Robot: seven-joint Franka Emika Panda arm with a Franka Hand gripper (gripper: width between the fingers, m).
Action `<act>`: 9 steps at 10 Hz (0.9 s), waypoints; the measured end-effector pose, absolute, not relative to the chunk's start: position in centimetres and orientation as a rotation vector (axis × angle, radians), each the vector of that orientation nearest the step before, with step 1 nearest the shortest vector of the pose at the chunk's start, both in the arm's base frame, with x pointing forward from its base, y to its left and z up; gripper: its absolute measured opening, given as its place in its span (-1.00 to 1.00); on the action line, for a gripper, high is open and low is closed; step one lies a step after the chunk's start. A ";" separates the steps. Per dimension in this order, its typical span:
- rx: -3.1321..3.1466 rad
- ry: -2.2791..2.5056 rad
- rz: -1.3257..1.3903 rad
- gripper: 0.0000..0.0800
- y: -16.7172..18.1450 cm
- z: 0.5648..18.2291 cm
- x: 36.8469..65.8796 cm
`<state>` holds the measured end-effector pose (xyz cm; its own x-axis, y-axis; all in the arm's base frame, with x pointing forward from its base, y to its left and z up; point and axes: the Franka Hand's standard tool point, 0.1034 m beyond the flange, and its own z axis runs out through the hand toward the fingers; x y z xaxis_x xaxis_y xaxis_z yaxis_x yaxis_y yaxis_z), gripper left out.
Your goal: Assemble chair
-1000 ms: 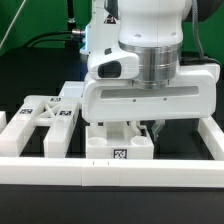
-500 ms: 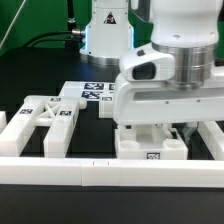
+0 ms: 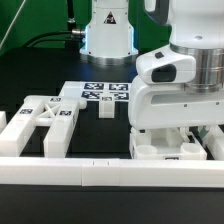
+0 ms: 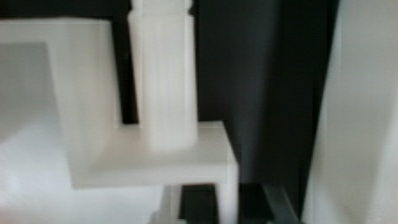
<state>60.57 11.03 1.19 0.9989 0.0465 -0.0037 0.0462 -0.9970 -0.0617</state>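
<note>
- White border rails frame the work area: the front rail (image 3: 100,172) runs along the near edge, and the right rail (image 3: 214,140) stands on the exterior view's right.
- Between the X-braced frame (image 3: 42,115) on the exterior view's left and the blocky chair part (image 3: 158,148) on the right, a strip of black table (image 3: 100,140) is free behind the front rail.
- The blocky chair part lies just behind the front rail and close to the right rail, so there is very little room on that side.
- The arm comes down from above, with its wide white hand level and pointing straight down over the blocky chair part.
- The gripper (image 3: 188,127) is at the blocky chair part. The hand's body hides the fingertips, so I cannot tell if they pinch anything.
- Farther back, the marker board (image 3: 100,92) lies flat, and a small leg block (image 3: 107,110) stands at its near edge.
- In the wrist view, a ribbed white post (image 4: 160,75) stands upright against a stepped white block (image 4: 107,150), with a dark gap beside them. I cannot tell which parts they are.
</note>
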 end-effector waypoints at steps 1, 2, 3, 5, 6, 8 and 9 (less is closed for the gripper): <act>-3.079 -0.078 0.007 -0.92 11.4 1.2 60.7; -3.078 -0.087 0.002 -0.92 11.8 1.3 61.0; -3.078 -0.090 0.002 -0.92 11.9 1.3 61.1; -3.080 -0.093 0.017 -0.92 11.9 1.2 61.0; -3.080 -0.094 0.018 -0.92 11.9 1.2 61.0; -3.080 -0.099 0.017 -0.92 11.9 1.3 61.0; -3.082 -0.101 0.016 -0.92 11.7 1.6 61.1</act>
<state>61.08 11.71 1.60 0.9978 0.0656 -0.0085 0.0650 -0.9962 -0.0586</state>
